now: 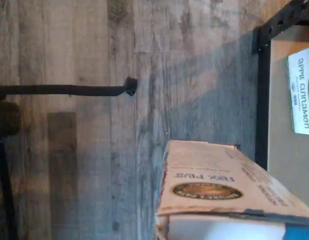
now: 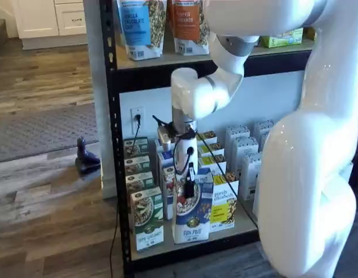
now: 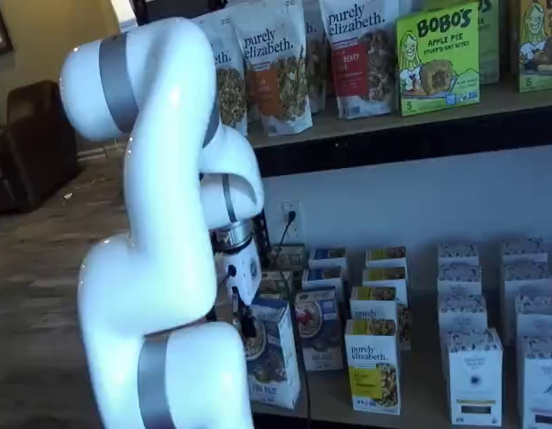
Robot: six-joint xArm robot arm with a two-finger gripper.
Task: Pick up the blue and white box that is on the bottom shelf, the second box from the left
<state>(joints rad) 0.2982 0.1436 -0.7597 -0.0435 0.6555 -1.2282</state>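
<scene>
My gripper [image 2: 189, 190] hangs from the white arm and is shut on the blue and white box [image 2: 193, 211], with one black finger down its front face. The box is held in the air just in front of the bottom shelf [image 2: 244, 229], leaning slightly. In a shelf view the gripper [image 3: 246, 323] shows beside the arm, closed on the same box [image 3: 274, 357]. The wrist view shows the box's top flap [image 1: 219, 185] close up, with the beige shelf board [image 1: 284, 150] beside it.
A green and white carton [image 2: 147, 217] [image 1: 302, 90] stands left of the held box and a yellow and white carton [image 2: 223, 202] to its right. More blue cartons stand behind. White boxes [image 3: 477, 371] fill the right. A black rack post [image 2: 109, 116] and a dangling cable are close.
</scene>
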